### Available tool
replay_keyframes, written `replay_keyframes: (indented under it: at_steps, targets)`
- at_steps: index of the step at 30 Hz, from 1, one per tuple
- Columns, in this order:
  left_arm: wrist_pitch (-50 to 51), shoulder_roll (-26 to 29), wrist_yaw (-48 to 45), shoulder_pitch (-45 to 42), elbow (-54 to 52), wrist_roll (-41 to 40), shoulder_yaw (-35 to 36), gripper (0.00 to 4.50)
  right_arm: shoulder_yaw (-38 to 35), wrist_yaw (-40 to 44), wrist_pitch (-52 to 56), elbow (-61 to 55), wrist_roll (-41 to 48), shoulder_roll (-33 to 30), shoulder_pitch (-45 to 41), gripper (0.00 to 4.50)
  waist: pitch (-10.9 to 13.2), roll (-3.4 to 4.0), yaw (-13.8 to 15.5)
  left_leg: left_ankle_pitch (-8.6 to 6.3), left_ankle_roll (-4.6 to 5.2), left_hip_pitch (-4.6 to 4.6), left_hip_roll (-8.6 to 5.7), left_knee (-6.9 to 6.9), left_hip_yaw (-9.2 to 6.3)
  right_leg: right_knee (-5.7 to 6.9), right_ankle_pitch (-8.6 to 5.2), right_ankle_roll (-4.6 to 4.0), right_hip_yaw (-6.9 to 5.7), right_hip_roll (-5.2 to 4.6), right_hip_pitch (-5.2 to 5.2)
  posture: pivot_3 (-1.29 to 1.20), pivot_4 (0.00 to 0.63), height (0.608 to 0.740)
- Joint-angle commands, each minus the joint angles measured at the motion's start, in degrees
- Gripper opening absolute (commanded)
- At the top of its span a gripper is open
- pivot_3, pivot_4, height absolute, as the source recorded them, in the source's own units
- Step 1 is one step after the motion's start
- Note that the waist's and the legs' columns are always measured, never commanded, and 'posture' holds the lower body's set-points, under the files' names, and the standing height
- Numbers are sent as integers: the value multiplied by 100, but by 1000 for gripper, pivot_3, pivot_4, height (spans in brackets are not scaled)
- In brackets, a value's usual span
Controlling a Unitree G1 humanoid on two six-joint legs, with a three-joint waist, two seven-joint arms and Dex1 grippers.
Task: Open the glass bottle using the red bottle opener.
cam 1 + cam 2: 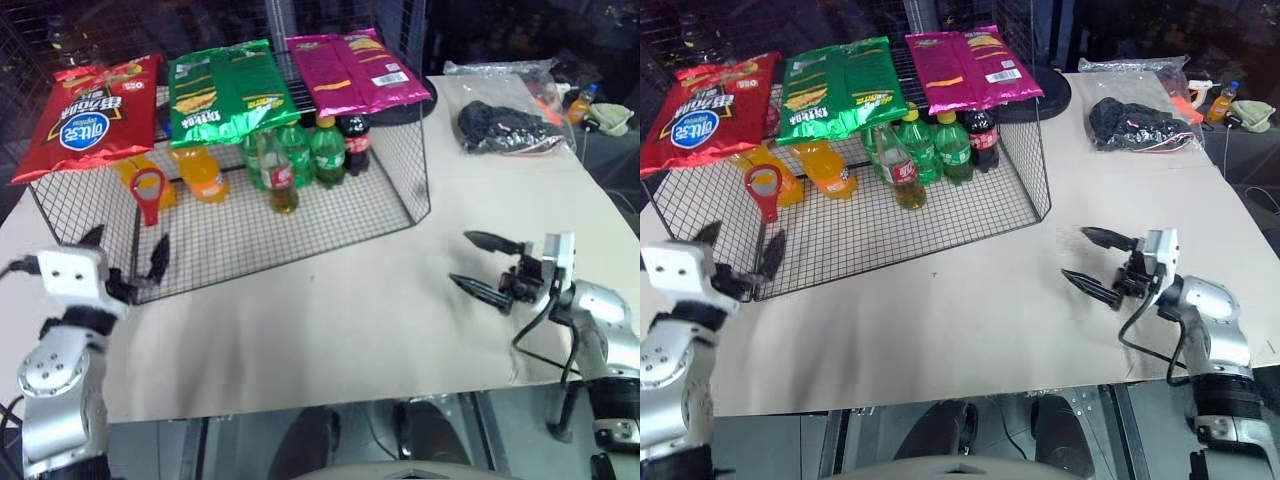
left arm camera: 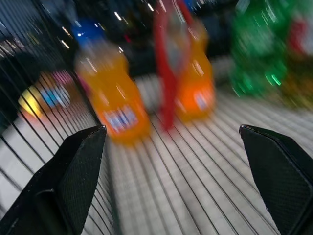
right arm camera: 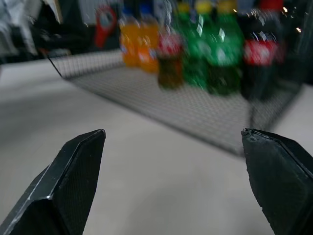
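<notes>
The glass bottle (image 1: 281, 175), with amber liquid and a red label, stands upright inside a wire rack (image 1: 330, 215), in front of the green bottles. The red bottle opener (image 1: 148, 192) hangs with its ring head up, further left in the rack by the orange bottles. My left gripper (image 1: 125, 250) is open at the rack's front left corner, pointing in at the opener (image 2: 168, 73) and holding nothing. My right gripper (image 1: 462, 260) is open and empty over the bare table to the right of the rack, facing the glass bottle (image 3: 169, 61).
Red (image 1: 88, 112), green (image 1: 228, 90) and pink (image 1: 355, 68) chip bags lie on the rack's top. Two orange bottles (image 1: 200, 172), green bottles (image 1: 310, 150) and a cola bottle (image 1: 356, 142) share the rack floor. A bagged black bundle (image 1: 505, 125) lies at the back right of the table.
</notes>
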Motion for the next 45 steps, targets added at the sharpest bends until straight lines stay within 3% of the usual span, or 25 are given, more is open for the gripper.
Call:
replay_keyframes:
  at_steps: [1,10,22,30,35,45]
  targets:
    - [-93,123,180,-229,252,115,169,4500,95,-260,475,-864,332,38,29,4488,0,0,-9,0,0,-1,-1,0,2,0,0,0,1,0,-3,0,150,740]
    - [-309,333,-179,-1395,1470,317,-443,4500,602,-724,1390,-2418,850,203,204,4488,0,-1,109,19,-28,-4,-7,8,-8,74,-1,-2,-9,0,-28,0,150,740]
    - [-941,474,-677,-2582,3225,509,-939,4500,692,-815,1246,-2471,699,334,322,4488,-8,20,188,61,-62,68,-4,11,-117,95,16,-36,-109,49,68,0,150,740]
    - [-1110,124,-1162,-2067,2464,-21,-893,4500,582,-871,1095,-2387,668,361,455,4488,-8,18,175,70,-78,56,-10,11,-123,88,16,-35,-108,38,68,0,150,740]
    - [-1130,-50,-890,-1813,2199,-27,-789,4500,611,-914,1089,-2411,644,335,471,4488,10,-22,34,78,-92,2,0,13,-118,83,16,-36,-102,40,11,0,150,740]
    - [-1233,3,-281,-2266,2528,205,-777,4500,683,-1037,1250,-2376,631,297,170,4488,10,-22,-5,77,-91,-18,-1,8,-98,84,17,-36,-88,42,-17,0,150,740]
